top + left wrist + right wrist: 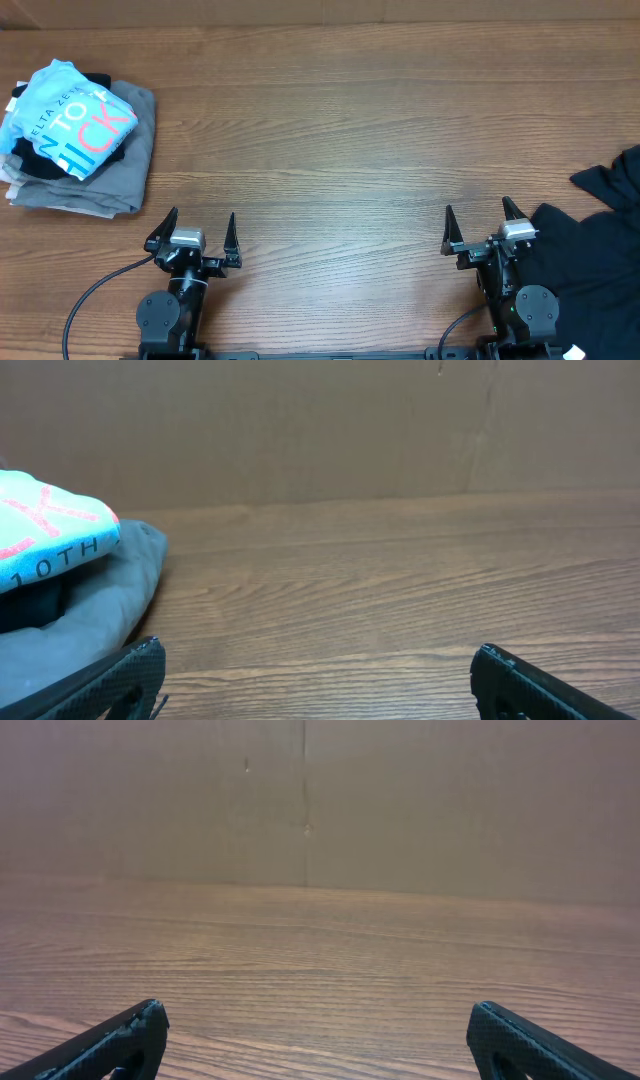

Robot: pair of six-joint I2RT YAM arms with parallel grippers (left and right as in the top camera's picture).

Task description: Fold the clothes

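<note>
Overhead, the black garment [590,255] at the right runs off the frame's edge, so its full shape cannot be told, and the print on the light blue shirt [70,118] topping the folded pile [120,180] at far left is only partly readable. The left gripper [201,216] and the right gripper [478,208] both stand spread wide over the wooden table [340,130], holding and touching nothing. The right one is just beside the black cloth and the left one is near the pile.

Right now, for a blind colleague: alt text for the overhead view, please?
On a wooden table, the left gripper and right gripper sit open at the near edge. Folded clothes topped by a light-blue shirt sit left; a crumpled black garment lies right.
</note>
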